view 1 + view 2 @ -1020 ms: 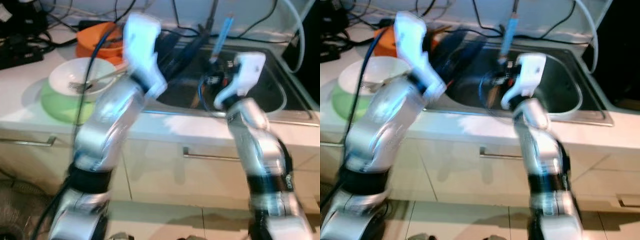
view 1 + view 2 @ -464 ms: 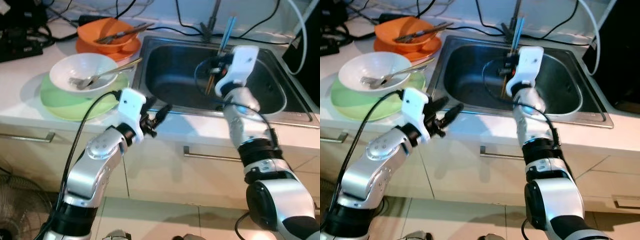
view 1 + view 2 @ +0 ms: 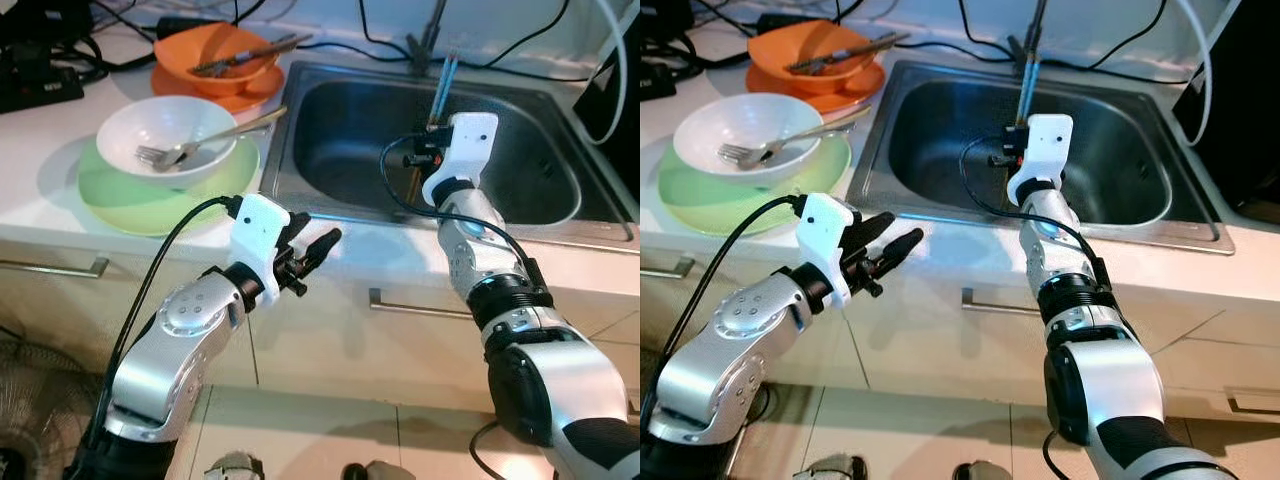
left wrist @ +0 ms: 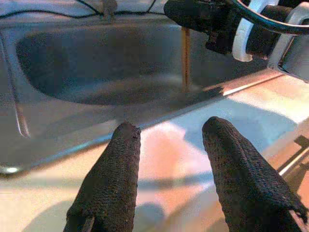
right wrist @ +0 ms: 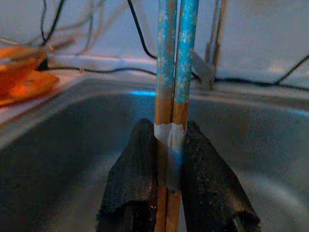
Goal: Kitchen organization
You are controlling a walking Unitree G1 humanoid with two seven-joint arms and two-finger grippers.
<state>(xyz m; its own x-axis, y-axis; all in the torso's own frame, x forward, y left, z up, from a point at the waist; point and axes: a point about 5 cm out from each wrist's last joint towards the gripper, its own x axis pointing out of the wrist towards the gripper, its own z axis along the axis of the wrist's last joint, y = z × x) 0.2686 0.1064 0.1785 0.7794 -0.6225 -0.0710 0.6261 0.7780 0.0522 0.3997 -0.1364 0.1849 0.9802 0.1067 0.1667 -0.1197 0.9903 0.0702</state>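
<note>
Head views: the left gripper (image 3: pixel 318 243) has dropped from over the sink to centre frame, fingers parted, empty — freed for another pickup. Right wrist view: the right gripper (image 5: pixel 169 169) stays clamped on blue-topped chopsticks (image 5: pixel 175 58) above the sink (image 5: pixel 58 159) — no readable writing.

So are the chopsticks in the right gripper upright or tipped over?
Upright. The chopsticks stand vertically, pinched side by side in the right gripper over the sink, blue ends up and wooden ends pointing down into the basin.
</note>
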